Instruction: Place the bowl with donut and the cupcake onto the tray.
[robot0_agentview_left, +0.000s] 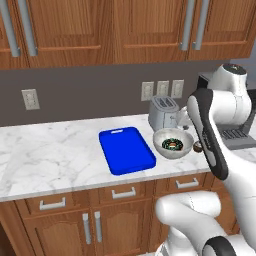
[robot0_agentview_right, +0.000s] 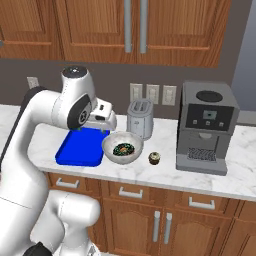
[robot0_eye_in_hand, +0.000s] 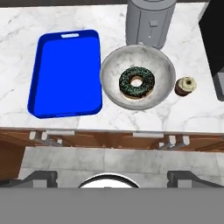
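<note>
— Bowl (robot0_eye_in_hand: 138, 77) sits where, compared with the hand?
— On the marble counter (robot0_eye_in_hand: 17, 52), out ahead of the gripper (robot0_eye_in_hand: 112, 177) in the hand view, a little right of centre. The donut (robot0_eye_in_hand: 137, 82) lies inside it, roughly in the middle.
— And the gripper itself?
— Raised above the counter's front edge, well apart from the bowl, touching nothing. Its two dark fingertips (robot0_eye_in_hand: 41, 177) stand spread wide, with nothing between them.
— The cupcake?
— Cupcake (robot0_eye_in_hand: 186, 85) stands on the counter just beside the bowl, on the side away from the tray (robot0_eye_in_hand: 65, 72).
— The tray?
— Flat on the counter on the bowl's other side, close to its rim, handle slot toward the wall. Nothing lies on it.
— What's behind the bowl?
— A toaster (robot0_eye_in_hand: 148, 19), near the bowl's far rim. In the right base view a coffee machine (robot0_agentview_right: 207, 127) stands beyond the cupcake.
</note>
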